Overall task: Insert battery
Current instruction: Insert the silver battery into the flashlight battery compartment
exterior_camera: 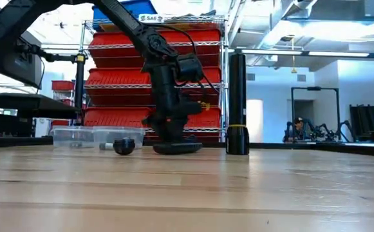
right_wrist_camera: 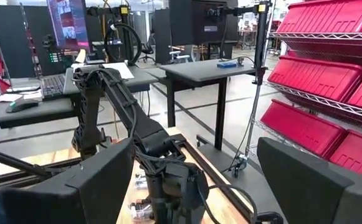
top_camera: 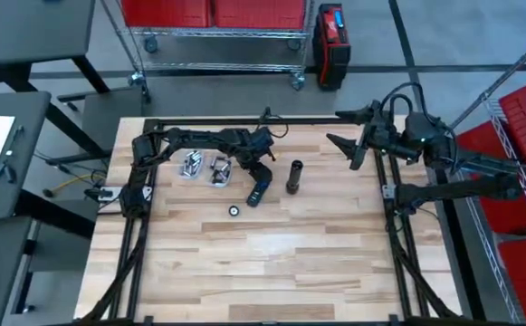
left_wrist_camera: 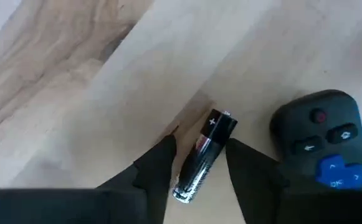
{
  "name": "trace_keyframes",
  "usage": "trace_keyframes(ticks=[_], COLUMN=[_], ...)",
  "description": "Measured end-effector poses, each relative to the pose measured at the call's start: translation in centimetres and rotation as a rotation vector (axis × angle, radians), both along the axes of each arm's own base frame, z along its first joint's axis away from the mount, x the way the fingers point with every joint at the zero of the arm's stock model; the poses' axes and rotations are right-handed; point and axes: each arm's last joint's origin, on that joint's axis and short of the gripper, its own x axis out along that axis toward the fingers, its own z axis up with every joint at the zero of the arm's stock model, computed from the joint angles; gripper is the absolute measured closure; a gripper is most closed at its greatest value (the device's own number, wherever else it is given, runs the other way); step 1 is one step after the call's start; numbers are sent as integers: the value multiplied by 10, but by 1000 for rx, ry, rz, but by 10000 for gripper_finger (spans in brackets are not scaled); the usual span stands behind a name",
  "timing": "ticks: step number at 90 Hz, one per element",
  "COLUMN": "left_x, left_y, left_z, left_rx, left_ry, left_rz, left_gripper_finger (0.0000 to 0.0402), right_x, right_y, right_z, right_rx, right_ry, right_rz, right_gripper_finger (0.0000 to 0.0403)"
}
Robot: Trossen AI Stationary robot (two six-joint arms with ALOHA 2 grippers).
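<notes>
A black AA battery (left_wrist_camera: pixel 202 155) lies on the wooden table beside a black remote (left_wrist_camera: pixel 324 143) with blue buttons. My left gripper (left_wrist_camera: pixel 196 165) points down at the table, open, with one finger on each side of the battery; a narrow gap shows on both sides. In the high view my left gripper (top_camera: pixel 261 174) stands just above the remote (top_camera: pixel 257 193). My right gripper (top_camera: pixel 353 136) waits open at the table's far right corner, away from everything.
A black flashlight body (top_camera: pixel 294 177) stands upright to the right of the remote. A small round cap (top_camera: pixel 234 211) lies nearer the front. Two clear plastic trays (top_camera: pixel 204 167) sit to the left. The near half of the table (top_camera: pixel 263 272) is bare wood.
</notes>
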Motion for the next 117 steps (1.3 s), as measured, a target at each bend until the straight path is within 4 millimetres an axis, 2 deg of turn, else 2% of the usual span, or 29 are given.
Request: trace_keyframes(ticks=[12, 26, 37, 42, 52, 63, 76, 89, 102, 117], left_x=[-1, -3, -12, -15, -23, -30, -40, -43, -42, -34], left_y=[0, -1, -6, -8, -11, -16, -24, -35, -52, -68], left_z=[0, 4, 24, 43, 101, 154, 228, 282, 319, 329], left_rx=[14, 18, 5, 29, 116, 203, 294, 333, 362, 365], left_ry=[18, 30, 25, -26, -174, -332, -610, -877, -1086, -1203], left_rz=[-53, -99, -109, -110, -141, -165, -189, -237, -323, -381], left_gripper_finger=[380, 382, 382, 382, 382, 383, 384, 384, 384, 384], right_x=[0, 0, 0, 0, -1, -1, -1, 4, 21, 48], right_y=[0, 0, 0, 0, -2, -5, -8, -9, -6, -3], right_z=[-1, -3, -5, -6, -5, -2, 0, -1, 0, -1], right_rx=[1, 9, 115, 149, 153, 135, 130, 130, 123, 106], right_ry=[5, 27, 7, -1, -11, -37, -65, -61, -90, -138], right_rz=[0, 0, -3, -6, -16, -34, -51, -37, 87, 222], right_gripper_finger=[74, 74, 74, 74, 74, 74, 74, 74, 74, 75])
